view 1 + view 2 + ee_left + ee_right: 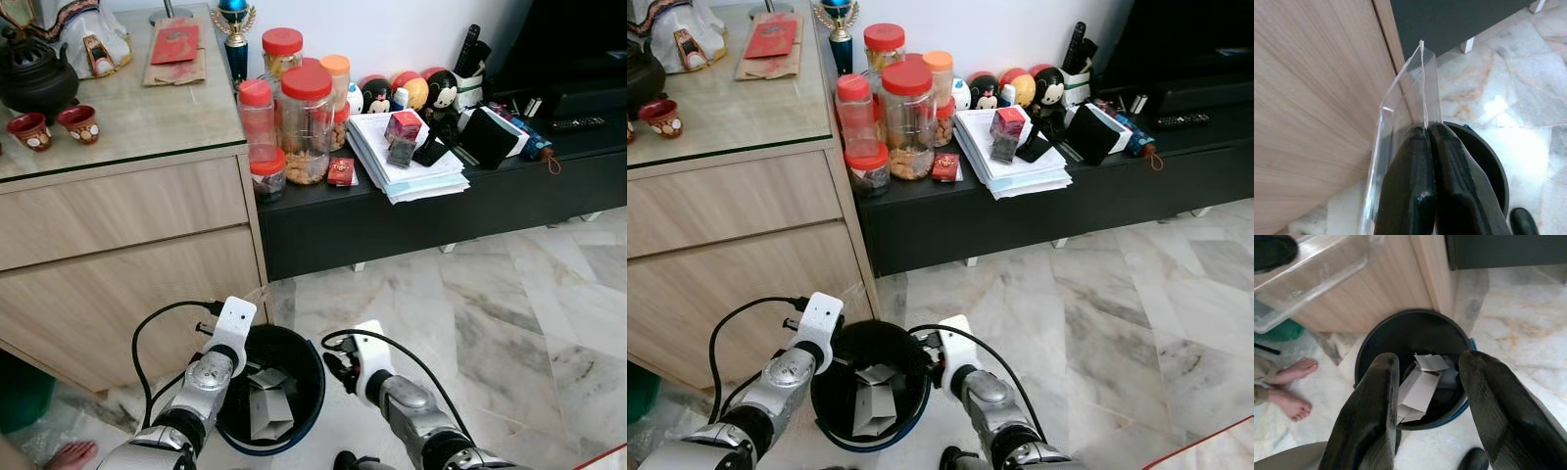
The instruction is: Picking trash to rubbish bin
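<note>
A black rubbish bin with a blue rim [318, 377] stands on the marble floor beside the wooden cabinet. Several pieces of white and grey carton trash [1422, 382] lie inside it. My left gripper [1427, 129] is shut on a piece of clear plastic packaging [1400, 98], held at the bin's left rim close to the cabinet corner. The same plastic [1312, 269] shows at the edge of the right wrist view. My right gripper [1430, 362] hangs open at the bin's right rim, above its mouth, with nothing between the fingers.
The light wooden cabinet [127, 255] rises just behind the bin. A low black console [411, 215] carries jars, papers and toys. A person's bare feet [1295, 382] stand to the left of the bin, near a green object [22, 392]. Marble floor [509, 323] spreads to the right.
</note>
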Controlling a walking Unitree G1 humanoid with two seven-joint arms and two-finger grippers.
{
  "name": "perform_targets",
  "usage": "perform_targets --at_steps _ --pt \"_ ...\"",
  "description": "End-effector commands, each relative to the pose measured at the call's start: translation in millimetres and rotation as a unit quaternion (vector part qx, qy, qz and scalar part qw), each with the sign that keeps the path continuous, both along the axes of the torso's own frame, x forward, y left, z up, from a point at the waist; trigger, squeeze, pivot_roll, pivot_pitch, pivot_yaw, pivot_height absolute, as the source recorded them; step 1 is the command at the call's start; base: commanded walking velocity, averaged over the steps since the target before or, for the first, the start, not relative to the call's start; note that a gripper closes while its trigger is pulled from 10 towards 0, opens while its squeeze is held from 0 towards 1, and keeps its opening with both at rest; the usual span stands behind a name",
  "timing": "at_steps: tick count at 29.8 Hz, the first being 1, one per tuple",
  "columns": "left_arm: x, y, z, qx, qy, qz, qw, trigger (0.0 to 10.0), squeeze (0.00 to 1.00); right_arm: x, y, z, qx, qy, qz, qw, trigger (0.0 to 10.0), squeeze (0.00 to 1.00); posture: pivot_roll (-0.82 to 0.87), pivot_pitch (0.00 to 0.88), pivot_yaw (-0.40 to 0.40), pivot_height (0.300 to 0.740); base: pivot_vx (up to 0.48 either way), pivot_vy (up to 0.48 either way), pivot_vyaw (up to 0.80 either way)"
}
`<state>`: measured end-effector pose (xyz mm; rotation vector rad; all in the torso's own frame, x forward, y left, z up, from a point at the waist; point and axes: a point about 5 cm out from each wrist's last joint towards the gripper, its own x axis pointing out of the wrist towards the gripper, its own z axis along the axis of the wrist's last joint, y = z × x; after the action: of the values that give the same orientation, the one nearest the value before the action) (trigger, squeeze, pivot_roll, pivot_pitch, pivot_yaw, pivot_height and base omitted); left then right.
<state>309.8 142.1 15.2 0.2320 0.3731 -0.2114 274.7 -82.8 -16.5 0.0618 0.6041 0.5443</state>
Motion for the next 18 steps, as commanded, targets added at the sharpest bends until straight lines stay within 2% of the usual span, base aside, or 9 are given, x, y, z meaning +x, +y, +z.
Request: perform_targets --at_steps 1,5,6,18 --pt "-1.3 -1.1 -1.4 -0.007 0.003 -0.008 1.000 10.0 0.00 4.8 4.6 6.3 0.008 -0.017 0.011 1.000 10.0 0.00 0.10 0.182 -0.042 0.740 0.000 0.000 0.00" --pt "-2.9 -4.6 -2.7 -0.033 0.011 -0.019 0.999 10.0 0.00 6.2 6.5 8.7 0.014 -0.024 0.018 0.999 10.0 0.00 0.10 0.184 -0.045 0.740 0.000 0.000 0.00" --pt "-3.1 -4.9 -2.9 -0.034 0.012 -0.022 0.999 10.0 1.00 6.4 6.8 9.0 0.014 -0.025 0.020 0.999 10.0 0.00 0.10 0.184 -0.045 0.740 0.000 0.000 0.00" --pt "-3.4 -7.4 -3.1 -0.052 0.019 -0.031 0.998 10.0 1.00 5.1 5.0 7.7 0.012 -0.026 0.020 0.999 10.0 0.00 0.10 0.181 -0.047 0.740 0.000 0.000 0.00"
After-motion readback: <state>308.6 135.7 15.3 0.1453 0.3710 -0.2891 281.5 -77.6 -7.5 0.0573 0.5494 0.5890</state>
